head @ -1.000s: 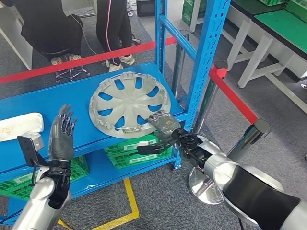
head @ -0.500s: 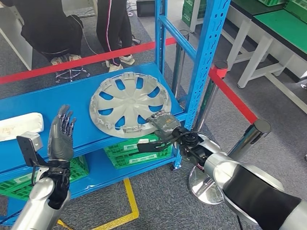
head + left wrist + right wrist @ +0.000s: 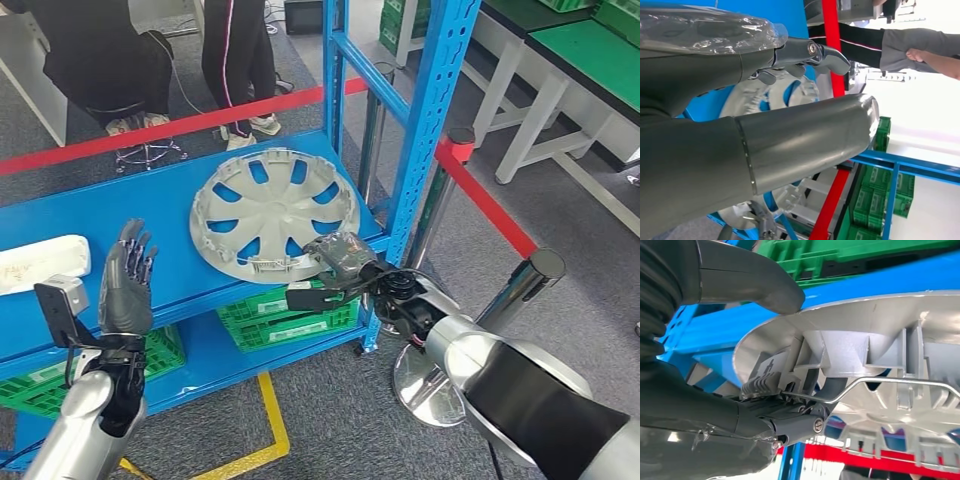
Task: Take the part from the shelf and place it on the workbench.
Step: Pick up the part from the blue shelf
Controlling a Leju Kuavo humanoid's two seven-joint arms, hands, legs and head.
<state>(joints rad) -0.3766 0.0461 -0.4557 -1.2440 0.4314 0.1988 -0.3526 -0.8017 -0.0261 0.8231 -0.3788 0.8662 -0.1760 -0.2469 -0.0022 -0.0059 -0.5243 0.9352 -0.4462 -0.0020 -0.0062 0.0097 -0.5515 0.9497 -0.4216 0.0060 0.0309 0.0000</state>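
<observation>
The right robot hand (image 3: 341,262) pinches the near right rim of the silver hubcap (image 3: 273,213), tilting it off the blue shelf (image 3: 113,215). The left robot hand (image 3: 127,280) is raised near the shelf's front edge, fingers spread, holding nothing.

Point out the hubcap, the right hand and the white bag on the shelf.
hubcap (image 3: 273,212): head view, on its centre hub.
right hand (image 3: 341,262): head view, on the back of the hand at the hubcap's near rim.
white bag (image 3: 41,262): head view, on the middle of the bag.
</observation>
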